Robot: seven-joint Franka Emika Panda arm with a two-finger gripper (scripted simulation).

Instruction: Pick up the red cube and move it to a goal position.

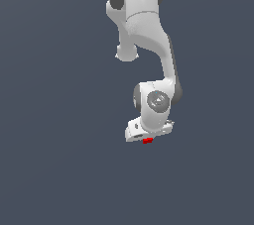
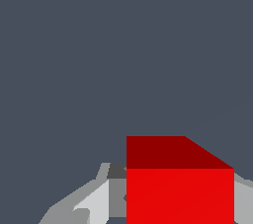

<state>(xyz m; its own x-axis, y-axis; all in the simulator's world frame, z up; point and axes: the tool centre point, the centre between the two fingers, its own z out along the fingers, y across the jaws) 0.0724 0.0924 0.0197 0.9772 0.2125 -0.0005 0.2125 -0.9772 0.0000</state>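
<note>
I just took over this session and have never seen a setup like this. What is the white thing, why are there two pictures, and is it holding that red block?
The white jointed thing is a simulated robot arm. The exterior view is taken by a camera off the arm and shows part of the arm reaching down over a plain dark grey surface. At its tip is the hand, with the red cube just peeking out below it. The wrist view comes from a camera on the arm itself, so the red cube looks huge, with grey fingers on either side. The hand appears closed on the cube. Nothing else shows on the surface.
</note>
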